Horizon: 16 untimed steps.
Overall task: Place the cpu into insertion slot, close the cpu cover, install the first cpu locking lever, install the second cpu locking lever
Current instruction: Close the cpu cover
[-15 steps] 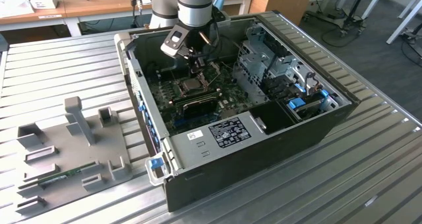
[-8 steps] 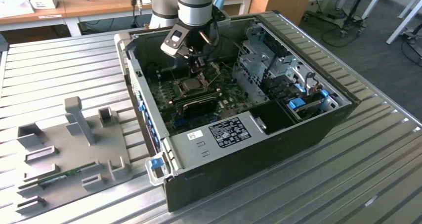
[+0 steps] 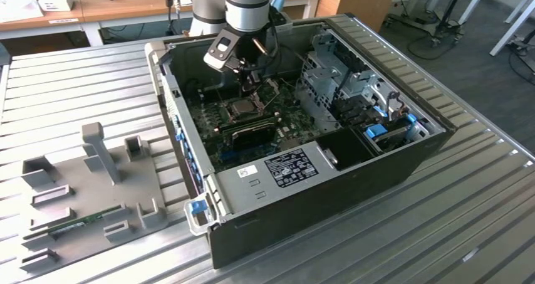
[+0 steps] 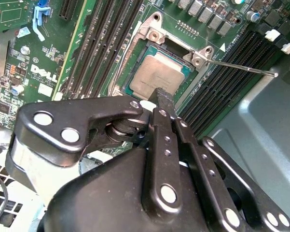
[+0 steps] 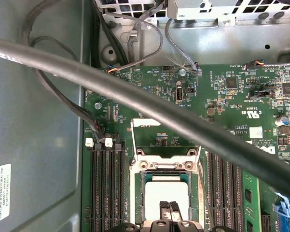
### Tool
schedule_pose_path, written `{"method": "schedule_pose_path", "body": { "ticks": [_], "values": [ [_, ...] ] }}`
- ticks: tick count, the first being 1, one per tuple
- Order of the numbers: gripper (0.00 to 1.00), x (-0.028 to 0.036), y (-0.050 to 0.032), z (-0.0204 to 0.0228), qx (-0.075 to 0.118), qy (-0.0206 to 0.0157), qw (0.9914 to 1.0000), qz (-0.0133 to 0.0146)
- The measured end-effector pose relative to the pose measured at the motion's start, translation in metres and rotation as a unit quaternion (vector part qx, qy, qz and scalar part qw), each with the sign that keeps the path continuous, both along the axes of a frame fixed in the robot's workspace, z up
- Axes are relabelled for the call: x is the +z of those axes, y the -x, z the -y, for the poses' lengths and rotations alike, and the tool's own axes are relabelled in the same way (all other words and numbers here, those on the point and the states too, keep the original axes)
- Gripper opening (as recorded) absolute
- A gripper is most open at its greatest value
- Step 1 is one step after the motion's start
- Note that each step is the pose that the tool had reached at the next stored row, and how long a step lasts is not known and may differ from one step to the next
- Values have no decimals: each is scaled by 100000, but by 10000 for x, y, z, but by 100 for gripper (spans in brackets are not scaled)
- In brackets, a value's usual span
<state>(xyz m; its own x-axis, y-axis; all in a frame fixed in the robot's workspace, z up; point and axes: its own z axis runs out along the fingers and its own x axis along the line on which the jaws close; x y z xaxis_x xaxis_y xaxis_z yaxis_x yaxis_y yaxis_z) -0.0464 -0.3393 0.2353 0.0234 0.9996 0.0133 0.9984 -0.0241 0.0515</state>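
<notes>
The cpu lies flat in the insertion slot on the green board, its dull metal top showing in both wrist views. The silvery cpu cover is still open, raised off the cpu. One thin locking lever sticks out free from the socket corner over the memory slots. My gripper is shut with nothing between its fingers, and its tips hang just over one edge of the chip. In the exterior view my gripper reaches down into the open computer case above the socket.
Long black memory slots flank the socket on both sides. A thick black cable crosses the first wrist view. The case wall and drive cage hem in the board. A grey fixture tray sits at the exterior view's left.
</notes>
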Motion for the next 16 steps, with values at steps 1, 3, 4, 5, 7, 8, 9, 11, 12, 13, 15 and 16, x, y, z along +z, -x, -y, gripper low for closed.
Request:
{"method": "schedule_pose_path", "body": {
  "ticks": [1,3,4,5,7,8,9,11,12,13,15,16],
  "values": [
    [11,1,0,0,2,1,100000,-1],
    [11,1,0,0,1,0,100000,-1],
    [11,1,0,0,3,0,100000,-1],
    [11,1,0,0,1,3,100000,-2],
    [11,1,0,0,1,1,100000,0],
    [11,2,0,0,1,1,100000,-2],
    [11,2,0,0,1,0,100000,1],
    [11,10,1,1,1,5,100000,-18],
    [11,18,0,1,0,-19,100000,-8],
    [11,28,0,0,-2,-46,100000,-1],
    [11,52,0,0,1,-61,100000,-2],
    [11,65,0,0,1,-75,100000,0]
  ]
}}
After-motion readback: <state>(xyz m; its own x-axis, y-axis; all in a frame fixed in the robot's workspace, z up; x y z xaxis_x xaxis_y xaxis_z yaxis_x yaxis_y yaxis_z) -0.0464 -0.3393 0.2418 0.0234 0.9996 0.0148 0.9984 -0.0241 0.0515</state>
